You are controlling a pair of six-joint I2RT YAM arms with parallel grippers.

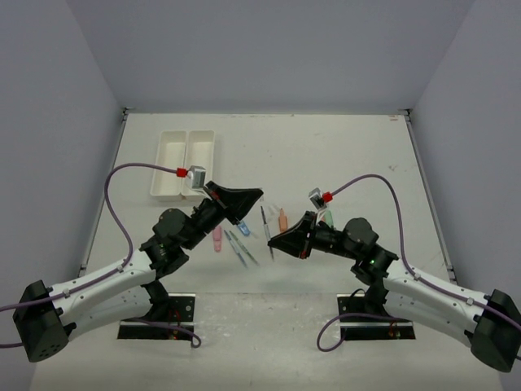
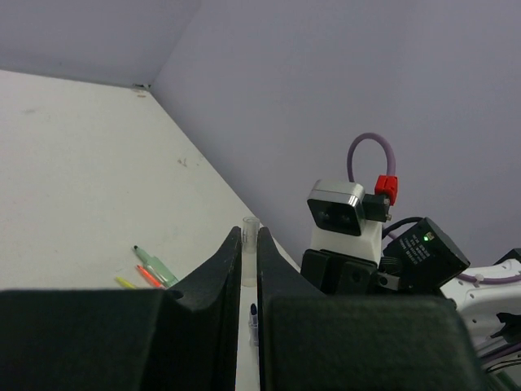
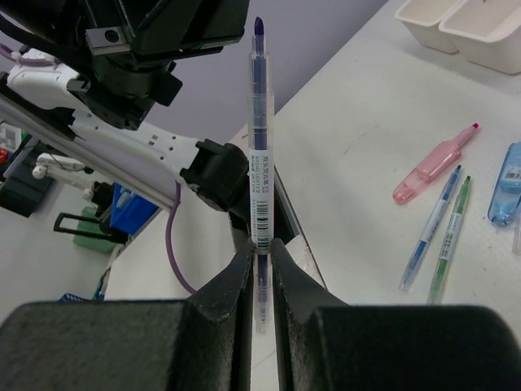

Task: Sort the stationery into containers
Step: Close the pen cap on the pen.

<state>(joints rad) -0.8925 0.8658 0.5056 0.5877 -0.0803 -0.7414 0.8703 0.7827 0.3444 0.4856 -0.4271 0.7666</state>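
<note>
My right gripper is shut on a slim blue highlighter pen and holds it upright, its dark tip uncapped. In the top view this gripper points left over the scattered stationery. My left gripper is shut on a small clear cap; in the top view it hangs just above and left of the right one. The two white trays stand at the back left. A pink marker, a blue piece, thin pens, an orange piece and a green marker lie on the table.
The right wrist view shows the pink marker, a blue pen, a green pen, a blue piece and the trays. The left wrist view shows green, orange and yellow markers and the right arm's wrist camera close ahead.
</note>
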